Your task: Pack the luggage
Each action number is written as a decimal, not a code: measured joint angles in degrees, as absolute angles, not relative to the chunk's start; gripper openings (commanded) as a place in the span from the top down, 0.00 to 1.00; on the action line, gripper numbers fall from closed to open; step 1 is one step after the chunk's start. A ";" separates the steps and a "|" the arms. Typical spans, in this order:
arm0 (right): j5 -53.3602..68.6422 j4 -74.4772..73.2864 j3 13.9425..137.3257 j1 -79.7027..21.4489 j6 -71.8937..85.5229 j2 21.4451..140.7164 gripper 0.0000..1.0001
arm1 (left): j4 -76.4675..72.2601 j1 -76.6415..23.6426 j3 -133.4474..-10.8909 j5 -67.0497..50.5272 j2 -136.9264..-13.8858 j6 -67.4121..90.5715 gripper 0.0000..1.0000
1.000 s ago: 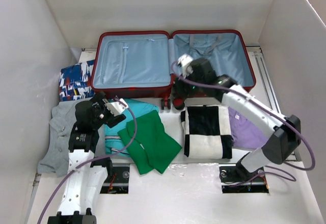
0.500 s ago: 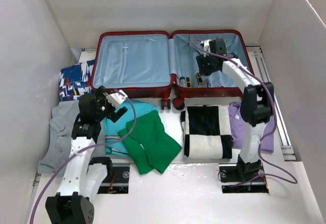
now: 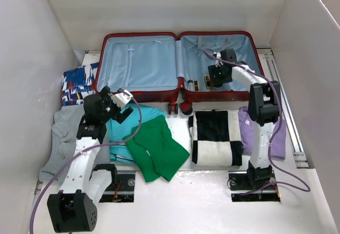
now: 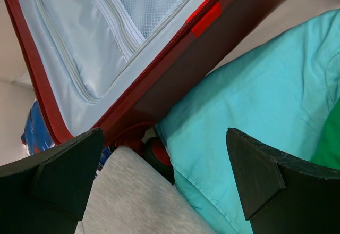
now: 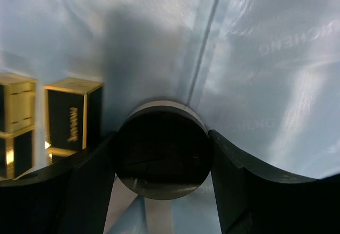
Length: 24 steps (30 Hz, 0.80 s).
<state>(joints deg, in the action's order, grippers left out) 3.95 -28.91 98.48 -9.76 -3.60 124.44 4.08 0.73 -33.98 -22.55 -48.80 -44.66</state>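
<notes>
The luggage (image 3: 139, 33) lies open at the back of the table, a dark-red shell with pale blue lining, and shows in the left wrist view (image 4: 175, 80). My right gripper (image 3: 218, 77) is inside its right half, low over the lining (image 5: 265, 85). Its fingers (image 5: 239, 170) press both sides of a round black container (image 5: 159, 138), so the right gripper (image 5: 162, 165) is shut on it. Two black-and-gold boxes (image 5: 71, 114) stand just beside it. My left gripper (image 3: 123, 109) is open and empty (image 4: 163, 138), above a teal shirt (image 4: 255, 85) and a grey garment (image 4: 133, 197), next to the luggage's front wall.
In front of the luggage lie the grey garment (image 3: 61, 138), teal shirt (image 3: 119, 133), a green shirt (image 3: 156, 149), a black-and-white checked cloth (image 3: 215, 137) and a purple garment (image 3: 276, 138). A blue patterned cloth (image 3: 77, 82) lies at the left. A luggage wheel (image 3: 186, 108) sticks out in front. White walls enclose the table.
My right arm swung from the luggage's front middle into its right half and lowered toward the lining. My left gripper shifted slightly toward the luggage.
</notes>
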 measured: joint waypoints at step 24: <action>-2.33 -36.05 98.80 -10.26 -5.17 112.79 0.00 | 4.14 0.73 -32.86 -23.92 -45.63 -46.70 0.01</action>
<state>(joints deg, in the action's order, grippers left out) -2.33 -36.05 98.80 -10.26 -5.17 112.79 4.14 0.73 -32.86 -23.92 -45.63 -46.70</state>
